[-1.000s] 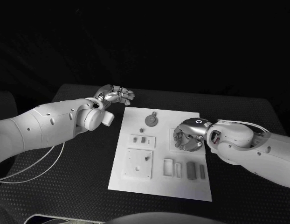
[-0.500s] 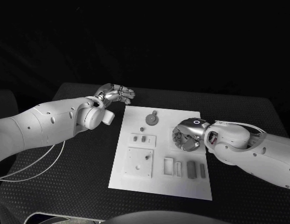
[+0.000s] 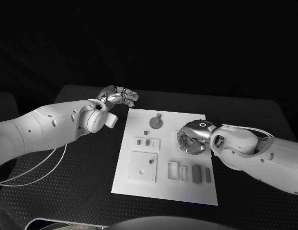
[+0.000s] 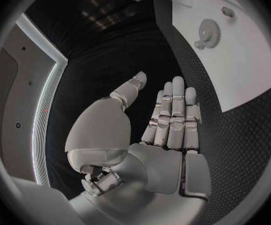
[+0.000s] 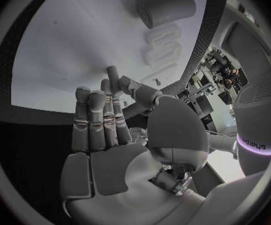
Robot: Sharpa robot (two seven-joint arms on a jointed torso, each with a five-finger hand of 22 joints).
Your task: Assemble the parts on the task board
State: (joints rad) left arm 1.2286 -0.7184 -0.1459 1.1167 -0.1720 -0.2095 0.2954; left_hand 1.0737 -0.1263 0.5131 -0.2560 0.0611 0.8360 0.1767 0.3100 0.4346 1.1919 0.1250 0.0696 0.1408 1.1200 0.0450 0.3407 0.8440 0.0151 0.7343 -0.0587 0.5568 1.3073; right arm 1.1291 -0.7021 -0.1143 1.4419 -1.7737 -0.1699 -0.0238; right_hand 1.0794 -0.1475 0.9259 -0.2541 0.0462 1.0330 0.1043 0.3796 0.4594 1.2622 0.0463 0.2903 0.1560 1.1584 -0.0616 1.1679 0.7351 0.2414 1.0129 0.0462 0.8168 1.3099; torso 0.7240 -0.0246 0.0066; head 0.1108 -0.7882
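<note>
Two hands: both over the black table (image 3: 66,191), nothing held in either
Left hand (image 3: 119,97): hovers off the board's far left corner, fingers straight and close together, empty
Right hand (image 3: 192,139): above the board's right half, fingers stretched out, empty
Board (image 3: 164,184): white plate lying flat mid-table
Parts: round toothed disc (image 3: 155,123) at the far end; small slotted blocks and two dark bars (image 3: 202,175) nearer
Room: dark beyond the table

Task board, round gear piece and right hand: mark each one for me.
task board (image 3: 139,184): head view, bare near-left corner.
round gear piece (image 3: 155,124): head view, its disc face.
right hand (image 3: 192,139): head view, middle of hand.
</note>
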